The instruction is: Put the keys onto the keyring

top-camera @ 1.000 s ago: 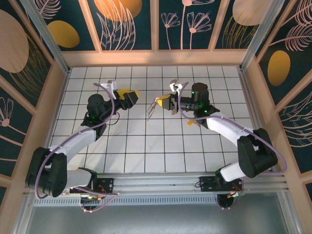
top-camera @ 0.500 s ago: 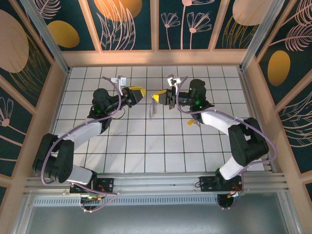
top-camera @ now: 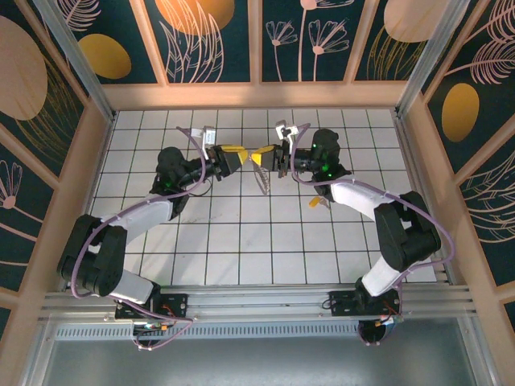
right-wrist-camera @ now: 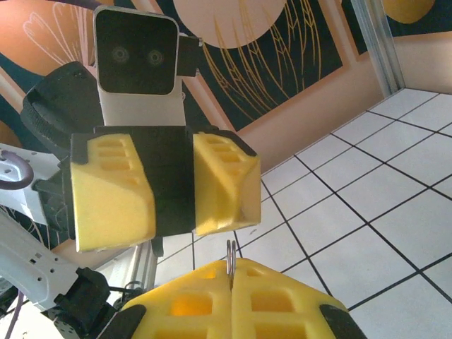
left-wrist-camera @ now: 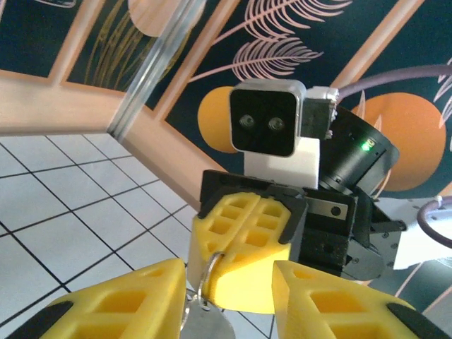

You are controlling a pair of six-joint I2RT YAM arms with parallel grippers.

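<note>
R gripper (top-camera: 258, 158) clamped tight on keyring (top-camera: 265, 178), loop dangling below its tips, mid-air over tiled floor (top-camera: 241, 241). L gripper (top-camera: 241, 153) tip-to-tip w/ it, fingers (left-wrist-camera: 127, 300) part open either side of R's tips, gripping nothing. Key (top-camera: 315, 202) lies on floor just beside R arm, apart from ring. Back wall (top-camera: 257, 95) near; side walls well off, open floor twd bases.

Right pincer (right-wrist-camera: 231, 277) closed on thin keyring (right-wrist-camera: 230, 253), left pincer (right-wrist-camera: 173, 206) facing it, fingers parted, white tiled floor (right-wrist-camera: 367, 212) behind
</note>
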